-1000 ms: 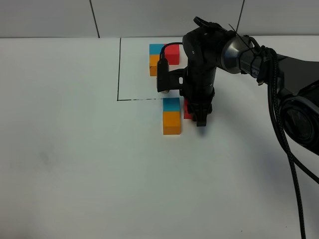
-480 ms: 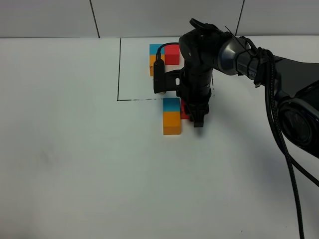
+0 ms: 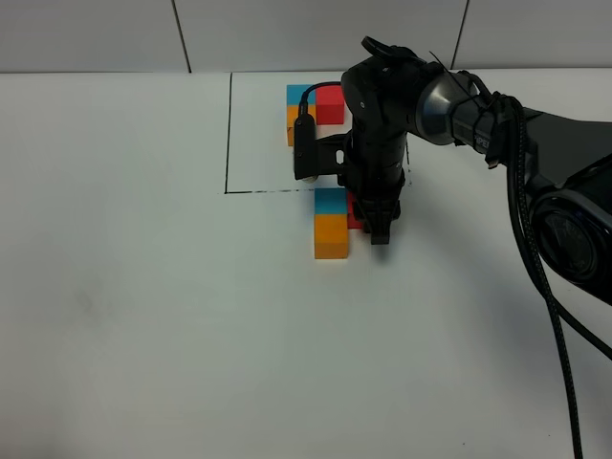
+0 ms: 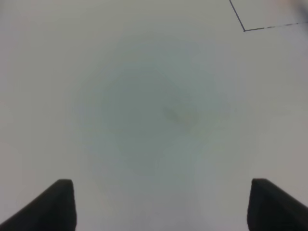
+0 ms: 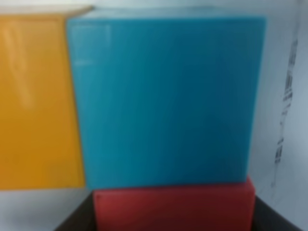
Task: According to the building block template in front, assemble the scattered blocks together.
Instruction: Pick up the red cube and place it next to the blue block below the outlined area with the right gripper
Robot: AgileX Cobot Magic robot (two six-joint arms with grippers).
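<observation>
The template is a blue (image 3: 298,93), red (image 3: 332,103) and orange (image 3: 294,126) cube cluster inside the black drawn frame (image 3: 229,134) at the back. In front of the frame, the loose teal-blue cube (image 3: 330,200) touches the loose orange cube (image 3: 331,236). The loose red cube (image 3: 354,214) sits against the blue one's right side, mostly hidden by my right gripper (image 3: 376,228). In the right wrist view the red cube (image 5: 173,209) lies between the dark fingers (image 5: 74,222), pressed to the blue cube (image 5: 166,101), with the orange cube (image 5: 36,101) beside it. My left gripper (image 4: 161,207) is open over bare table.
The white table (image 3: 143,316) stretches left and front. The frame's corner line (image 4: 245,30) shows in the left wrist view. The right arm and its black cable (image 3: 545,287) cross the right side. A wall (image 3: 96,33) runs behind the table.
My right gripper has moved slightly left with the red cube, bringing it against the teal-blue cube. Over the last half second it has hardly moved.
</observation>
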